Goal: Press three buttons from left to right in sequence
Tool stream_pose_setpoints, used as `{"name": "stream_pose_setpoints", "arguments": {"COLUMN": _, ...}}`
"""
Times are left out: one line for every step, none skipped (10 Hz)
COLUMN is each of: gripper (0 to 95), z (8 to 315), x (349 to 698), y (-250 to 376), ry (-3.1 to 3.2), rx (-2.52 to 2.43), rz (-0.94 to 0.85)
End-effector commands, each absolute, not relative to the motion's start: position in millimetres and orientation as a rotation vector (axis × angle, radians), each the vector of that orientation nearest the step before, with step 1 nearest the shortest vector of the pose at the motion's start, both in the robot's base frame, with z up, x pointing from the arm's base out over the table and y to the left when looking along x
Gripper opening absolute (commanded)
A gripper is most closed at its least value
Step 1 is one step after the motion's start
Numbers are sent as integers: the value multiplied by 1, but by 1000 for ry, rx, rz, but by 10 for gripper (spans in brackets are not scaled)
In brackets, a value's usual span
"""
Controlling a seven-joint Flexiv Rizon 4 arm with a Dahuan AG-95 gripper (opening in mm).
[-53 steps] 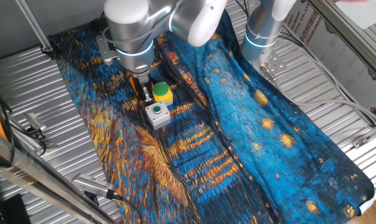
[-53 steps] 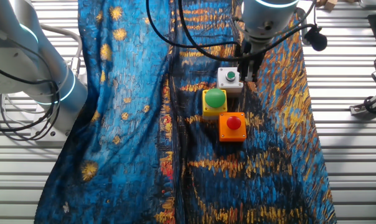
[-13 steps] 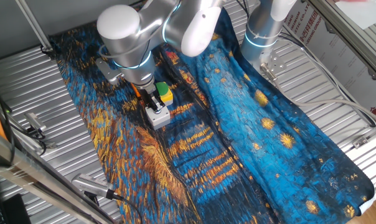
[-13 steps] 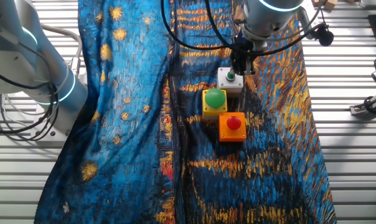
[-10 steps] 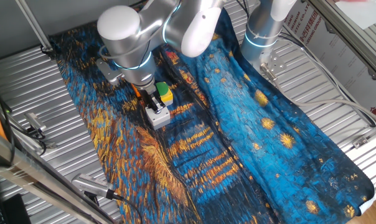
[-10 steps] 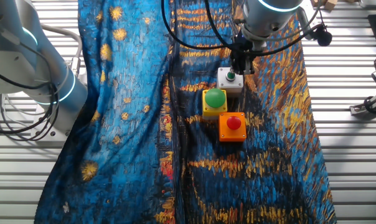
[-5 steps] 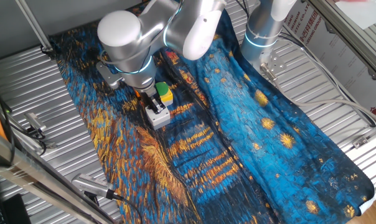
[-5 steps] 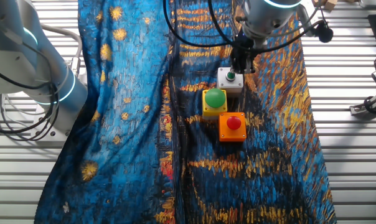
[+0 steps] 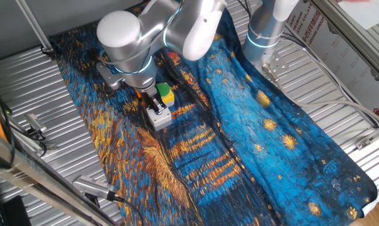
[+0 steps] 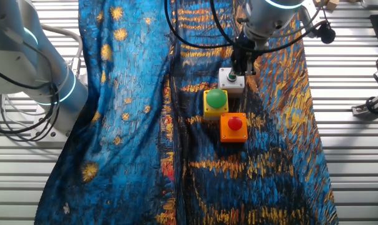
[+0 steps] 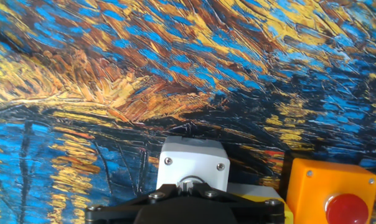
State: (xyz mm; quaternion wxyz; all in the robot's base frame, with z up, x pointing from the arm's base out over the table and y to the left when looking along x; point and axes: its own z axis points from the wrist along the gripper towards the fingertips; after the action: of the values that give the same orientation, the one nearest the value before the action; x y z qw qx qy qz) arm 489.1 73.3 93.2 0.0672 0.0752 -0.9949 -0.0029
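Note:
The three buttons stand in a close row on the painted cloth. In the other fixed view the grey-white box [image 10: 229, 83] is farthest, the yellow box with the large green cap [image 10: 216, 100] is in the middle, and the orange box with the red cap [image 10: 233, 126] is nearest. My gripper [image 10: 238, 72] points down onto the top of the grey-white box [image 9: 159, 117]. In the hand view my gripper [image 11: 184, 185] is shut, fingertips together on the small cap of the grey-white box [image 11: 191, 160], which they hide. The orange box [image 11: 328, 183] shows at the right.
The blue and orange painted cloth [image 10: 132, 125] covers a ribbed metal table [image 9: 340, 94]. A second robot arm [image 10: 39, 69] stands at the cloth's edge. Metal clamps lie on the table at one side [image 9: 36, 129] [image 10: 370, 105].
Since 5.3 s ago my gripper has moved from beside the grey-white box onto its top. Over the last second it has hardly moved.

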Motion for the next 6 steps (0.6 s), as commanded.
{"name": "stream_pose_setpoints", "arguments": {"gripper": 0, "z": 83, "x": 491, "y": 73, "ry": -3000, "rx": 228, "rz": -9}}
{"name": "stream_pose_setpoints", "arguments": {"gripper": 0, "z": 80, "x": 491, "y": 73, "ry": -2932, "rx": 214, "rz": -17}}
{"name": "stream_pose_setpoints", "arguments": {"gripper": 0, "z": 81, "x": 490, "y": 73, "ry": -2837, "rx": 211, "rz": 27}}
{"name": "stream_pose_setpoints", "arguments": {"gripper": 0, "z": 84, "x": 491, "y": 71, "ry": -2842, "rx": 221, "rz": 43}}
{"name": "stream_pose_setpoints", "arguments": {"gripper": 0, "z": 89, "x": 491, "y": 69, "ry": -2849, "rx": 194, "rz": -8}}
{"name": "stream_pose_setpoints", "arguments": {"gripper": 0, "z": 102, "x": 490, "y": 70, "ry": -2848, "rx": 171, "rz": -47}}
